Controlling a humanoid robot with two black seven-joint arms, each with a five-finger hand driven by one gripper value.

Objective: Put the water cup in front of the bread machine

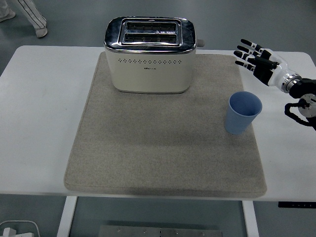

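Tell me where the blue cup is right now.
In the head view, the blue cup stands upright near the right edge of the beige mat, right of and nearer than the toaster, below the open right hand.

A black-and-white five-fingered right robot hand (257, 58) enters from the right edge on a black arm with a silver wrist cuff. Its fingers are spread and extended, pointing left, holding nothing. The hand hovers above the far right part of the white bench (39, 98).
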